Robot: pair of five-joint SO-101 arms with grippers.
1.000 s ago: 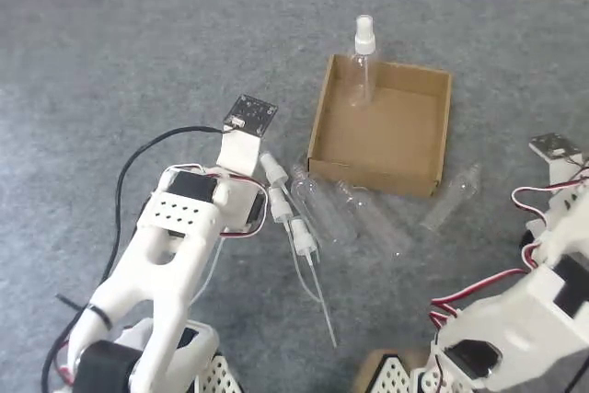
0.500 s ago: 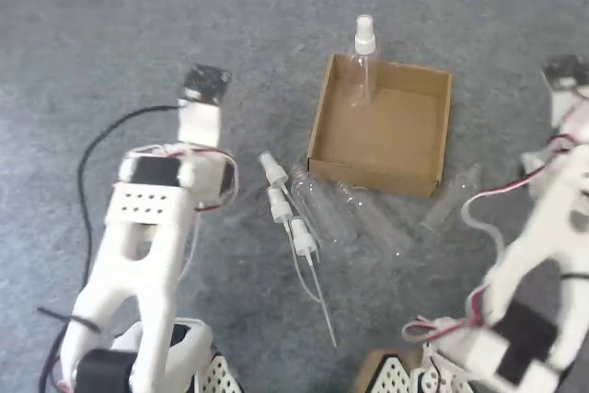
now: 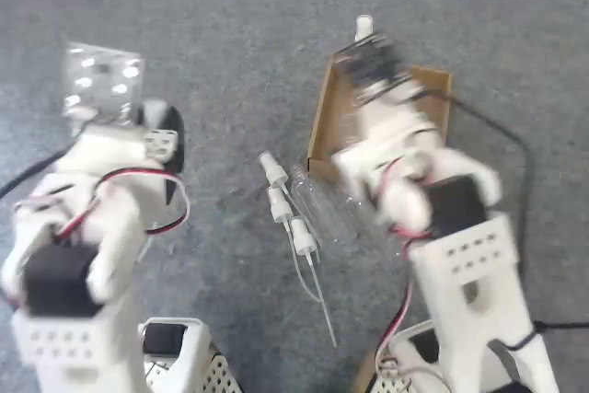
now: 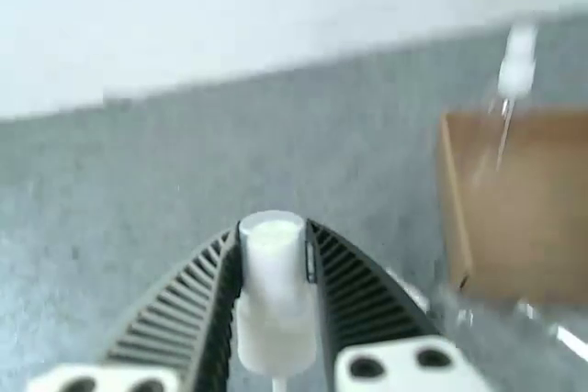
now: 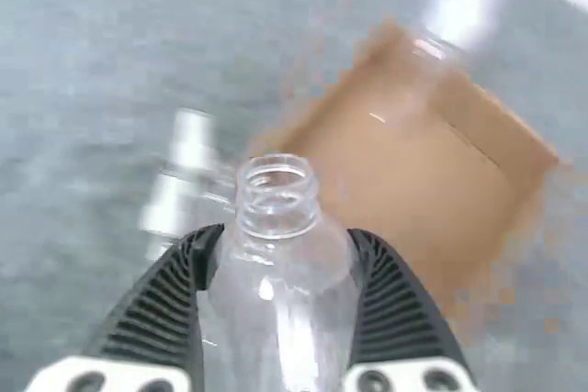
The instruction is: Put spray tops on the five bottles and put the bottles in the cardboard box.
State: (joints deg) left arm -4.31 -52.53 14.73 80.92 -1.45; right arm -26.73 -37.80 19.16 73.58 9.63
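In the left wrist view my left gripper (image 4: 273, 236) is shut on a white spray top (image 4: 272, 286), held above the grey carpet. My right gripper (image 5: 280, 240) is shut on a clear bottle (image 5: 276, 218) whose open neck points away from the camera. The cardboard box (image 3: 322, 121) lies at the back middle, and a capped bottle (image 4: 513, 66) stands in its far corner. The left arm (image 3: 92, 200) is raised at the left. The right arm (image 3: 423, 190) stands in front of the box. Three spray tops (image 3: 280, 202) and a clear bottle (image 3: 322, 209) lie on the carpet between the arms.
Thin dip tubes (image 3: 317, 292) trail from the loose spray tops toward the front. A pale wall borders the carpet at the back. Open carpet lies at the back left, beyond the left arm.
The left arm has swung left and risen. The right arm has come from the right edge to the middle, in front of the box, and now hides the bottles that lay there.
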